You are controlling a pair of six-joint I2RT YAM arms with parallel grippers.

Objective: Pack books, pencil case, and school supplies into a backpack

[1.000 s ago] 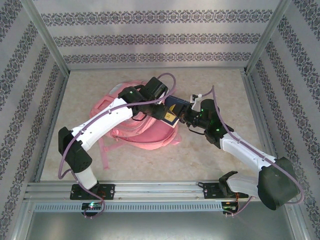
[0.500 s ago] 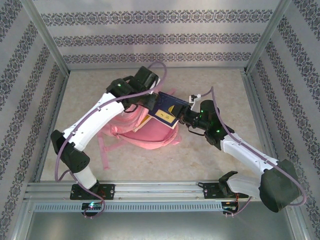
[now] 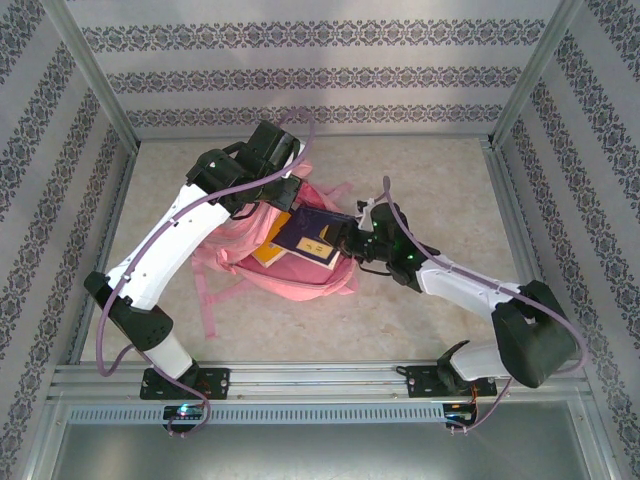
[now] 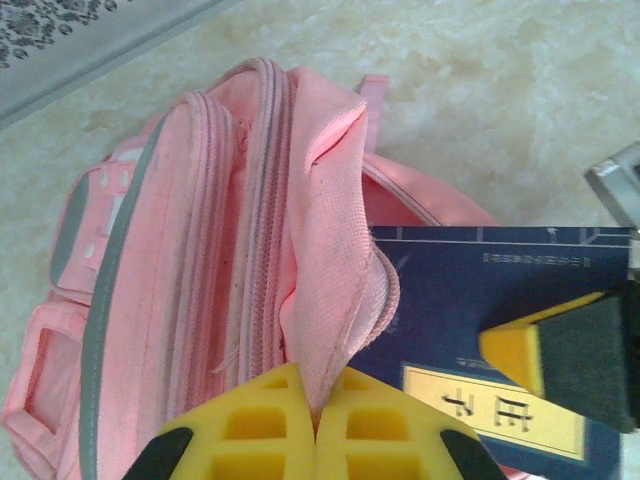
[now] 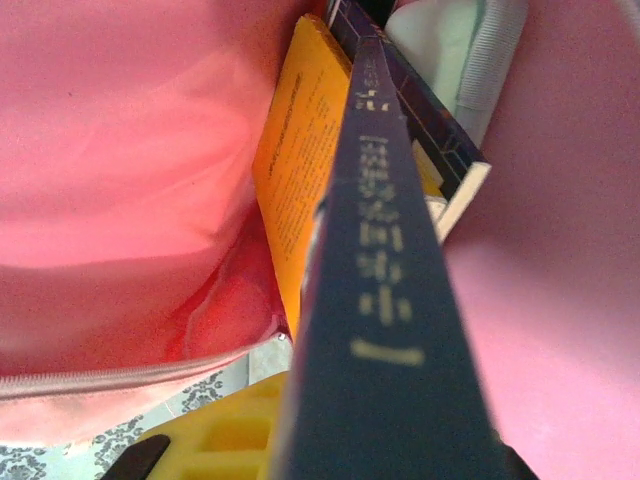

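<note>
So the pink backpack (image 3: 300,282) is lying about dead centre of the overhead view on the tabletop (image 3: 430,170). The left hand (image 4: 317,402) is pressed together on a fold of fabric at the backpack's opening, at the bottom of its own camera view. The right hand (image 3: 348,240) is pinching the navy book (image 4: 450,300), the one with the yellow label. That book is partway into the opening, lying against an orange book (image 5: 295,170) that's inside.

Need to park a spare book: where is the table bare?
Bare: the far right of the table, and the near strip between backpack and arm bases. Crowded: the backpack mouth, where the left gripper, right gripper and navy book meet.
</note>
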